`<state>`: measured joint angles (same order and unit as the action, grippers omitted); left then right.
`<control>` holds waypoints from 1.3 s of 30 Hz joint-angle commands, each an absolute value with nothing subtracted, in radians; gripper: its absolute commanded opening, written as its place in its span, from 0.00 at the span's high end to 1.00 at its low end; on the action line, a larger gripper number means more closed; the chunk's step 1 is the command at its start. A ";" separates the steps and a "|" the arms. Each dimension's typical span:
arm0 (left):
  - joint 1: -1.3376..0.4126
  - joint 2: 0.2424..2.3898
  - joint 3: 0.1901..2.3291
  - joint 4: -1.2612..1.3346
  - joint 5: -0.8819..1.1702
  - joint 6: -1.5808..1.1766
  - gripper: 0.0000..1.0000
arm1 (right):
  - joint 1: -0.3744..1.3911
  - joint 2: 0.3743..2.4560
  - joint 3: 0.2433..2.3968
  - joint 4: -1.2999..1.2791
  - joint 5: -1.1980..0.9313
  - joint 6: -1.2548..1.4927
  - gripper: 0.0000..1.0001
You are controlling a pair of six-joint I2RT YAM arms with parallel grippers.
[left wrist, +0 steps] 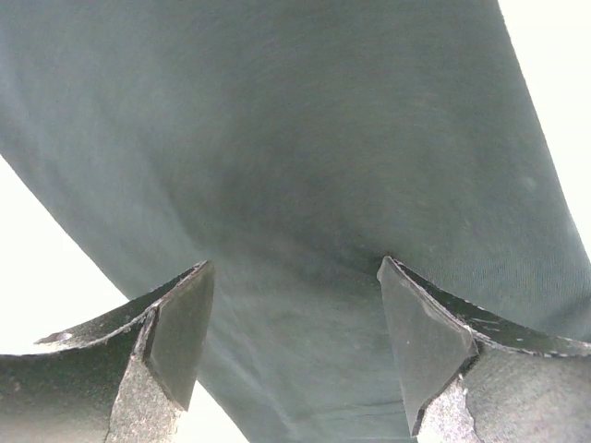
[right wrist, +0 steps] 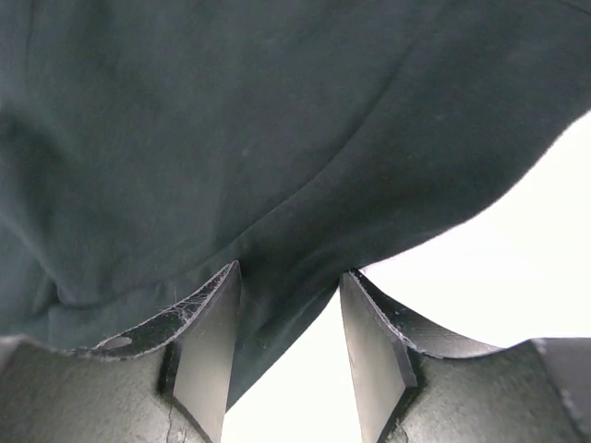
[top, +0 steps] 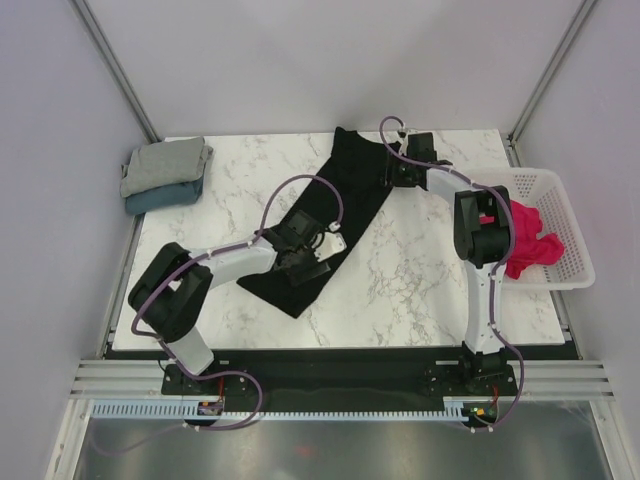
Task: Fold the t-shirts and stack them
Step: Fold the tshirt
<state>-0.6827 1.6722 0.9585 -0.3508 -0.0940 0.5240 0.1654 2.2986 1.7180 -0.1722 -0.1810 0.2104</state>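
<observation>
The black t-shirt lies in a long narrow strip, running diagonally from the back middle of the table toward the front left. My left gripper is low over the strip's near part. In the left wrist view my left gripper is open, with the black cloth under it. My right gripper is at the strip's far right edge. In the right wrist view my right gripper is open, and the cloth's edge reaches in between the jaws. The grey t-shirt lies folded on the folded dusty blue t-shirt at the back left.
A white mesh basket stands at the table's right edge. The bright pink-red t-shirt lies crumpled in it, next to my right arm's elbow. The table top is white marble, with walls on three sides.
</observation>
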 commanded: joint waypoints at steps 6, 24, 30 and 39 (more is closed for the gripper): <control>-0.893 1.804 1.101 -0.557 -0.005 0.465 0.20 | 0.181 2.335 1.769 -0.212 -0.210 0.207 0.44; -0.933 2.057 1.476 -0.621 0.067 0.454 0.20 | 0.195 2.467 2.005 -0.316 -0.253 0.187 0.44; -0.933 2.092 1.542 -0.624 0.066 0.437 0.20 | 0.195 2.487 2.036 -0.324 -0.255 0.181 0.44; -0.933 2.137 1.628 -0.666 0.121 0.410 0.20 | 0.195 2.464 2.039 -0.324 -0.244 0.175 0.43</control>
